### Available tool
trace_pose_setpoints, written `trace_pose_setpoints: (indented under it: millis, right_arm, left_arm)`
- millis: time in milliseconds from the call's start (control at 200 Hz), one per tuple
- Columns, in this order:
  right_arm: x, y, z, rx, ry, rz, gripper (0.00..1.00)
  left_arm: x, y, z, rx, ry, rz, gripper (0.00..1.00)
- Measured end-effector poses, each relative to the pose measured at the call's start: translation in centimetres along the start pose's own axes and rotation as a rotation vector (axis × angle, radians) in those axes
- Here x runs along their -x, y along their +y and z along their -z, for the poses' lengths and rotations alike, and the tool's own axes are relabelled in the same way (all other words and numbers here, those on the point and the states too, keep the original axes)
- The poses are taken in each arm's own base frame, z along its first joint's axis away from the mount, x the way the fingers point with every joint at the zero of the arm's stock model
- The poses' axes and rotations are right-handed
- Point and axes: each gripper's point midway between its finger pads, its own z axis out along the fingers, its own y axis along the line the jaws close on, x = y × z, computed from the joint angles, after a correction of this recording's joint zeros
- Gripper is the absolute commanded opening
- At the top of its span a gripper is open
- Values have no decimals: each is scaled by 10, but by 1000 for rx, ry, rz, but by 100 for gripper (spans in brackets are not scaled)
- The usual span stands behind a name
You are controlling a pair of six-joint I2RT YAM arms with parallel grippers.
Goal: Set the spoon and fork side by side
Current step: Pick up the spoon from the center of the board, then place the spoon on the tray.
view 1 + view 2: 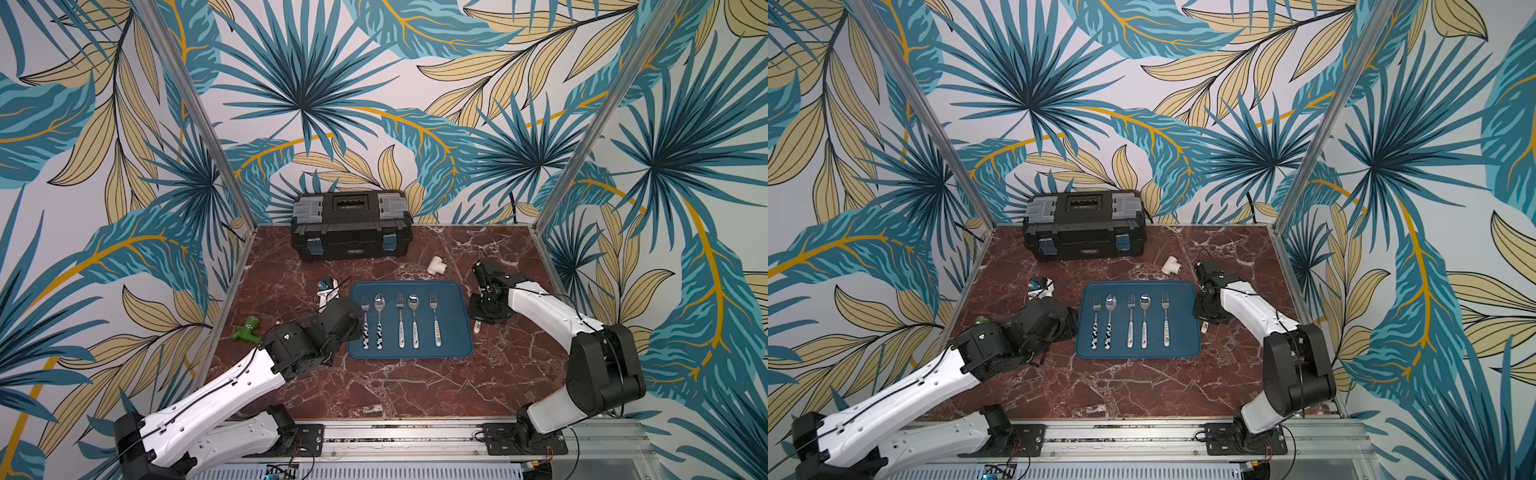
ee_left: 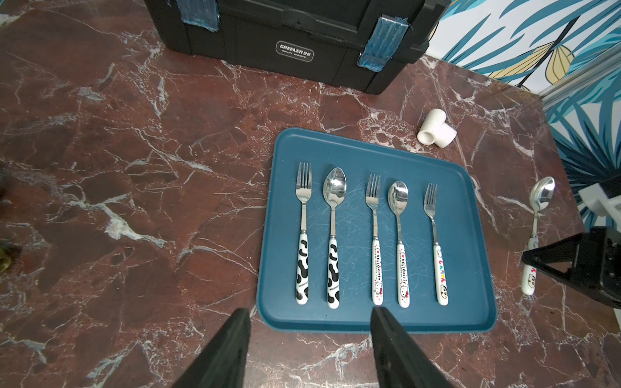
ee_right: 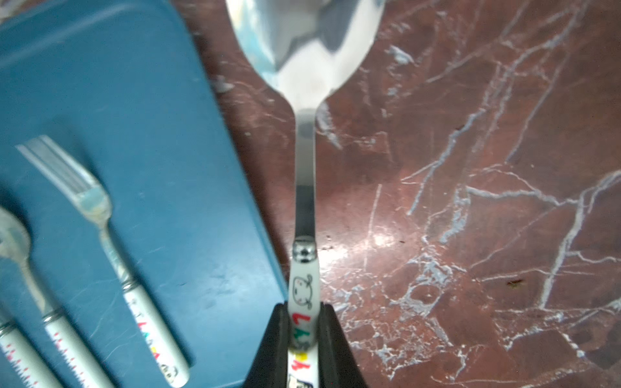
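tabletop: red-brown marble tabletop [image 1: 415, 395] with white veins, carrying everything below.
toolbox: closed black plastic toolbox [image 1: 351, 226] with grey lid trays and blue latches, at the far edge, left of centre.
tray: dark blue rectangular plastic tray [image 2: 470, 268] in the middle, nearer than the toolbox and apart from it.
left gripper: black left gripper [image 2: 309, 310] hangs over the tray's near left corner, fingers about half spread, nothing between them.
right gripper: black right gripper [image 3: 302, 309] just right of the tray, jaws clamped on the steel spoon with white lettered handle [image 3: 304, 100], gripping that handle.
spoon place: off the tray, just beside its right edge, bowl pointing far, parallel to the row; whether it touches the marble i cannot tell.
matching fork: steel fork with white lettered handle [image 2: 441, 275], rightmost on the tray, tines far.
other cutlery: cow-patterned fork [image 2: 302, 268] and cow-patterned spoon [image 2: 333, 268] at the tray's left, then hello kitty fork [image 2: 377, 268] and hello kitty spoon [image 2: 402, 272], side by side, apart.
fitting: white plastic pipe tee [image 2: 437, 132] just beyond the tray's far right corner.
toy: small green plastic piece [image 1: 247, 330] near the left edge.
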Motion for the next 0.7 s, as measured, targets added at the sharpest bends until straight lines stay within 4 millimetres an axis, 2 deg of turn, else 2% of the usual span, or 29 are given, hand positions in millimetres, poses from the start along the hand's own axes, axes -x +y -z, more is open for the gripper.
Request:
trace_pose_setpoints:
  millis: [120,215,350,561,701]
  right_arm:
    - [-7,40,4,50,11,117,4]
    - [-17,54,-7,49,52,170,4]
    - [-29,56,-23,19,107,200,4]
    - [-35,60,-26,15,117,229,4]
    - [-42,61,-36,-8,142,257,4]
  left_arm:
    - [-3,0,-4,12,10,-5,62]
    - [-4,1,-4,17,13,-8,62]
    - [-5,3,-3,23,18,-10,62]
    - [-2,4,2,9,7,12,62]
    - [-2,4,2,9,7,15,62]
